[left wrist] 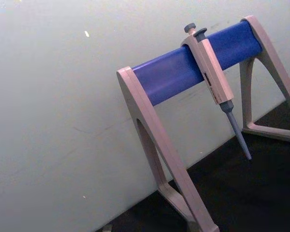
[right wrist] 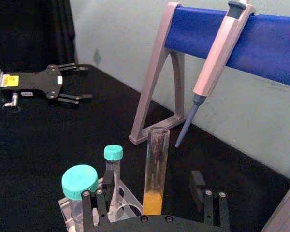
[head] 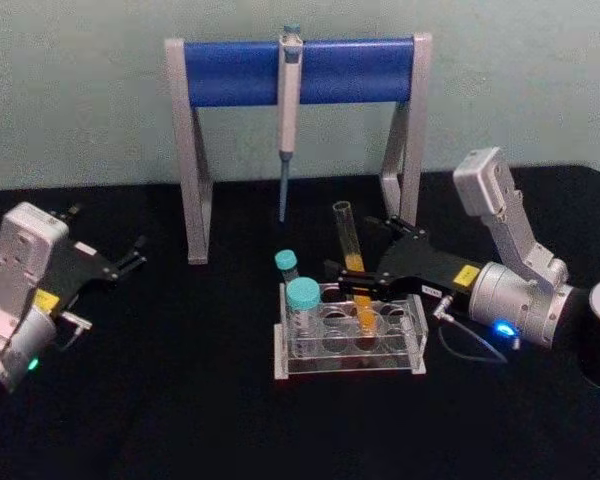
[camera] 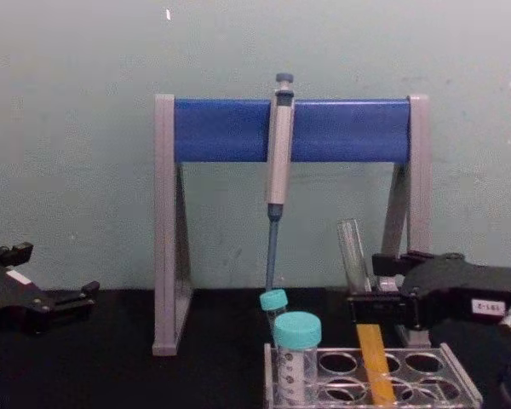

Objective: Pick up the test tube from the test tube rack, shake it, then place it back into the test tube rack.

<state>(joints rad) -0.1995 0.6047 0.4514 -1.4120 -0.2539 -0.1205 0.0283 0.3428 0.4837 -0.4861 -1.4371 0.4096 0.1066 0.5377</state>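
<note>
Glass test tube (head: 346, 238) sits in the rack (head: 292, 366) between the parted fingers of the right tool (head: 358, 250); lifting, shaking, replacing remain; left tool (head: 108, 228) idles open.

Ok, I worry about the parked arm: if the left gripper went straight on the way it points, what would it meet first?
Probably the left leg of the pipette stand: the left gripper, open, points toward it across the table. Depth is unclear, so it might slip past.
</note>
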